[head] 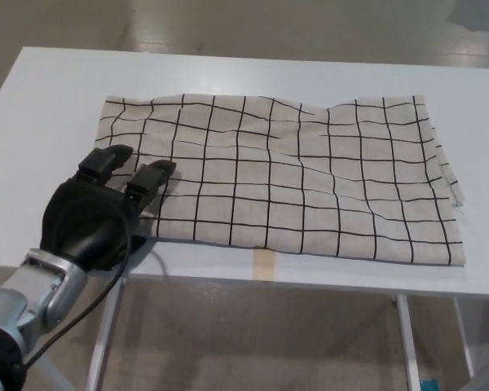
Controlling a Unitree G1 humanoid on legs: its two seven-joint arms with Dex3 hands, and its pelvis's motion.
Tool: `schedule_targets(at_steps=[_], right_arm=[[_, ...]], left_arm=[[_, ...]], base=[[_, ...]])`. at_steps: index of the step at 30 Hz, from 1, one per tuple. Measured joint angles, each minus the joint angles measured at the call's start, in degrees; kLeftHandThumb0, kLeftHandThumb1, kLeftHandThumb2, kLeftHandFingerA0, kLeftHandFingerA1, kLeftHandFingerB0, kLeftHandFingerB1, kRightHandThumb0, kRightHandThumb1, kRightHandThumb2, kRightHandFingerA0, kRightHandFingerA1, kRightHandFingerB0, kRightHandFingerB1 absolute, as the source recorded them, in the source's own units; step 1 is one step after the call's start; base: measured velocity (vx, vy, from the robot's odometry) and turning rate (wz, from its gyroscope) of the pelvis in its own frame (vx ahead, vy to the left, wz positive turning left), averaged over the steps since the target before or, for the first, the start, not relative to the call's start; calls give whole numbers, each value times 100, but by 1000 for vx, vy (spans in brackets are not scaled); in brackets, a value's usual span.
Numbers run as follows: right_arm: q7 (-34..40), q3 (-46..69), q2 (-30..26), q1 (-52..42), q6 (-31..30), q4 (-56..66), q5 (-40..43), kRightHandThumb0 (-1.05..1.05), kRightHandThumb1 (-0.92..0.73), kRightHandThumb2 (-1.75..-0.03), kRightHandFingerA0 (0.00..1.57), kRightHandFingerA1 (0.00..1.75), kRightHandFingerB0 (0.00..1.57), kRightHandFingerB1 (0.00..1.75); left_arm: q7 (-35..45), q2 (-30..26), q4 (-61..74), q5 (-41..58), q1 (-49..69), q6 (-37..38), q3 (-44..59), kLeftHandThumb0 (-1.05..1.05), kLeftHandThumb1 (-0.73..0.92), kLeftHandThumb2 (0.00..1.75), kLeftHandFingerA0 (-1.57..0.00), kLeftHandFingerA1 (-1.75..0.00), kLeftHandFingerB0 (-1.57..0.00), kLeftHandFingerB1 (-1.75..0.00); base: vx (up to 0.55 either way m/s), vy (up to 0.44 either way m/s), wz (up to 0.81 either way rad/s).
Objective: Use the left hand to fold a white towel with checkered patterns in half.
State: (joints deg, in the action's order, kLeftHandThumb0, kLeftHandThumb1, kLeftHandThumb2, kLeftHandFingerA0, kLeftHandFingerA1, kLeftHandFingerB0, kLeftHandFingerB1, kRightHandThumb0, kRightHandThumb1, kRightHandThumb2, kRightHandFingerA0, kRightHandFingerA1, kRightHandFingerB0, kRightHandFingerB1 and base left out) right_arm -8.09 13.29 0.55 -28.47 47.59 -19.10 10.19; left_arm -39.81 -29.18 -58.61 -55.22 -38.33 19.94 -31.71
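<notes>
White with black checks, the towel (277,175) lay flat on the table (49,90), long axis running left to right, bare tabletop all around. Over its near left corner, the left hand (98,212) hovered, fingers (151,177) apart, holding nothing.

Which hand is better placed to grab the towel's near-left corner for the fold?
Left. The left hand is already over the towel at its near-left corner, fingers hovering above the cloth. The right hand is not in view.

Left hand (98,213) reaches forward, fingers seemingly apart.
</notes>
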Motion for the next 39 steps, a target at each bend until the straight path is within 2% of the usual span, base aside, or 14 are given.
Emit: schedule_targets(at_steps=[1,2,3,4,5,6,7,8,11,16,30,31,33,39], right_arm=[[0,0,0,0,0,0,0,-56,-79,-63,27,40,24,33],[-11,-26,-6,-44,-25,24,-14,-56,-79,-63,27,40,24,33],[-13,-34,-6,-55,-32,36,-17,-56,-79,-63,27,40,24,33],[-17,-48,-9,-73,-44,60,-20,-56,-79,-63,27,40,24,33],[-19,-55,-12,-86,-52,74,-24,-56,-79,-63,27,40,24,33],[-20,-59,-15,-95,-57,82,-27,-56,-79,-63,27,40,24,33],[-24,-71,-22,-124,-69,91,-37,-57,-79,-63,27,40,24,33],[-34,-90,-32,-165,-88,94,-55,-57,-79,-63,27,40,24,33],[-57,-112,-69,-196,-103,84,-63,-57,-79,-63,26,39,24,32],[-65,-117,-105,-176,-106,51,-65,-57,-79,-63,26,39,24,32],[-95,-146,-185,-146,-283,174,-53,-57,-79,-64,27,40,24,32],[-97,-146,-188,-146,-292,176,-53,-57,-79,-64,27,40,24,32],[-98,-145,-190,-148,-303,177,-55,-57,-79,-64,27,40,24,32],[-97,-146,-190,-140,-316,179,-55,-58,-79,-63,27,41,24,33]], left_arm=[[0,0,0,0,0,0,0,-41,51,55,-71,-68,-67,-66],[-38,93,-152,-17,-137,-119,-79,-34,54,56,-84,-111,-78,-110],[-48,116,-192,-24,-177,-154,-99,-34,54,56,-84,-111,-78,-110],[-63,146,-253,-32,-237,-204,-129,-28,59,58,-79,-165,-72,-152],[-74,161,-292,-37,-272,-229,-148,-28,59,58,-79,-165,-72,-152],[-81,171,-317,-39,-295,-246,-159,-20,64,54,-71,-175,-63,-163],[-88,207,-391,-41,-369,-282,-185,-19,66,52,-71,-175,-54,-158],[-93,266,-489,-38,-489,-324,-205,-17,65,52,-67,-175,-55,-163],[-74,322,-565,42,-672,-263,-111,-15,60,51,-70,-175,-55,-162],[-52,313,-564,133,-833,-153,-40,-14,60,50,-71,-175,-53,-159],[-132,-200,-538,250,-1326,470,7,-15,65,56,-73,-175,-53,-167],[-147,-251,-538,248,-1415,512,7,-14,66,55,-81,-174,-61,-160],[-160,-322,-542,243,-1540,565,2,-13,66,56,-81,-173,-62,-160],[-293,-545,-503,136,-2131,765,-189,-23,64,57,-77,-172,-58,-155]], base=[[0,0,0],[0,0,0],[0,0,0],[0,0,0],[0,0,0],[0,0,0],[0,0,0],[0,0,0],[0,0,0],[0,0,0],[0,0,0],[0,0,0],[0,0,0],[0,0,0]])
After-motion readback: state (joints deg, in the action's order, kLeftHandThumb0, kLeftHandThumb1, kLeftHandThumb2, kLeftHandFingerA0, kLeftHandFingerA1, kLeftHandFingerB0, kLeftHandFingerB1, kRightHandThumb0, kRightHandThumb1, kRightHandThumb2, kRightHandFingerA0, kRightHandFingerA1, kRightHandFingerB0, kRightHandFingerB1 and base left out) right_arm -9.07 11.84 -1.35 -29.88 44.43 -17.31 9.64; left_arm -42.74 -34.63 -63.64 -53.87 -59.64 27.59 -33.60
